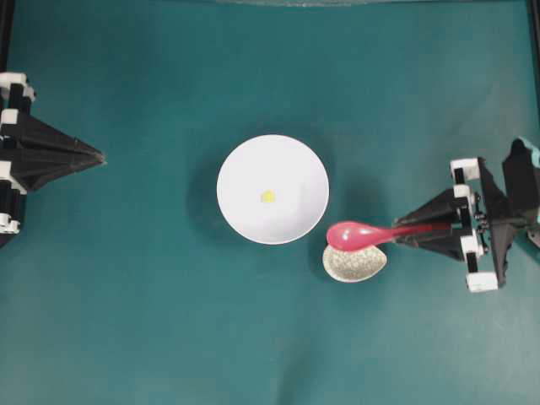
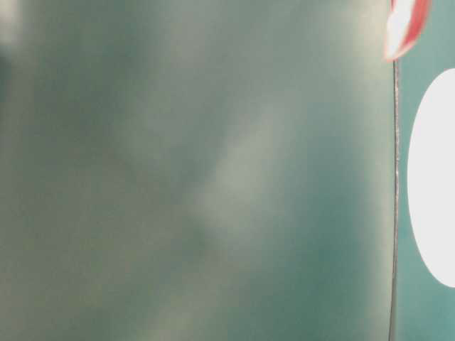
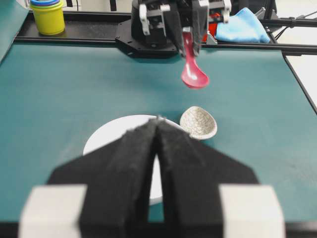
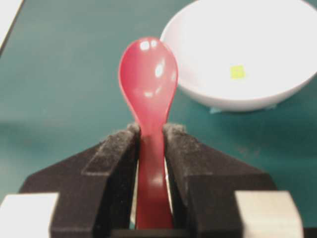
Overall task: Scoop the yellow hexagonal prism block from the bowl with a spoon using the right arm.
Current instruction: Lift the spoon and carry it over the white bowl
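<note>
Right hand (image 4: 151, 136) pinches the spoon (image 4: 148, 79) by its handle, scoop raised beside the bowl (image 4: 218, 99). Left hand (image 3: 157, 130) pressed together, idle. Yellow hexagonal prism block (image 1: 267, 197) lies mid-bowl: probably light and prone to skidding on the slick glaze, so slide the scoop under it.

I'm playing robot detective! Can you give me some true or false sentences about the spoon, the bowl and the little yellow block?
1. The right end effector holds the spoon by its handle. True.
2. The yellow block sits in the spoon's scoop. False: it lies in the bowl.
3. The spoon is lifted above the speckled spoon rest. True.
4. The left end effector grips the bowl. False: it is shut on nothing.
</note>
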